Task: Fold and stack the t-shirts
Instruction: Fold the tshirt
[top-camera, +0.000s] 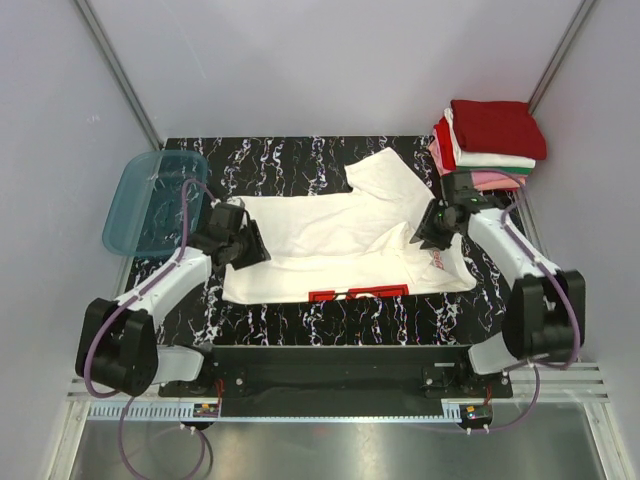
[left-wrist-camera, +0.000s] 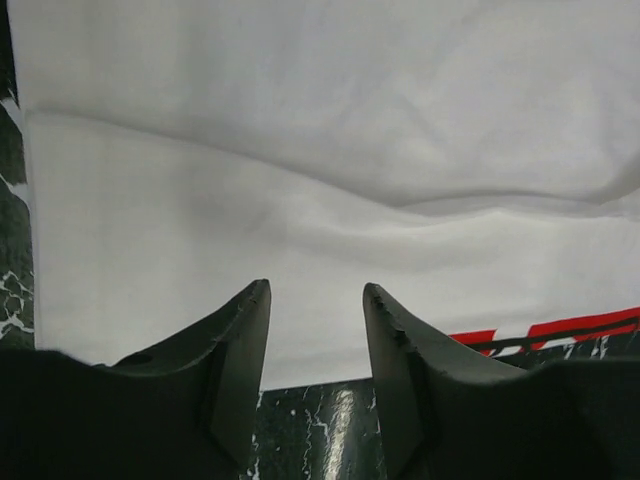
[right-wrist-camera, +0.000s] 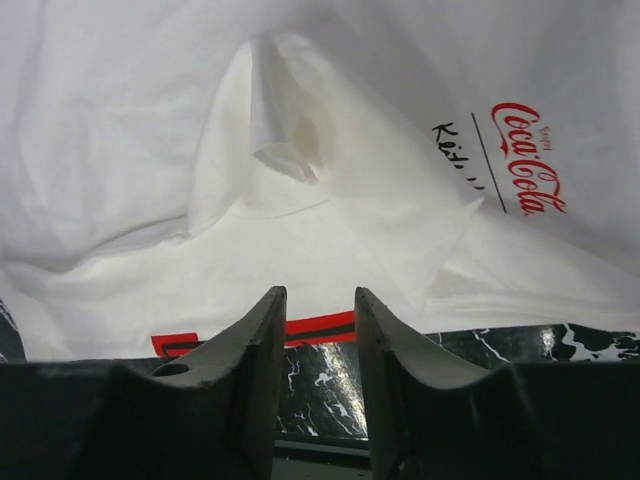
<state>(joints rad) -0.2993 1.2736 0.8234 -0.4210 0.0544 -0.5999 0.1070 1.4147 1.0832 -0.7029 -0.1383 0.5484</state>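
A white t-shirt (top-camera: 330, 245) with a red print along its near edge lies spread and partly folded on the black marbled table (top-camera: 300, 165). My left gripper (top-camera: 250, 243) is open and empty above the shirt's left edge; the left wrist view shows its fingers (left-wrist-camera: 245, 340) over white cloth (left-wrist-camera: 330, 200). My right gripper (top-camera: 422, 232) is open and empty above the shirt's right part, near a small red logo (right-wrist-camera: 525, 160). A stack of folded t-shirts (top-camera: 492, 143), dark red on top with white and pink below, sits at the back right.
A translucent teal plastic tub (top-camera: 155, 200) sits at the table's left edge. Grey walls enclose the table on three sides. The arm bases and a metal rail (top-camera: 340, 400) run along the near edge.
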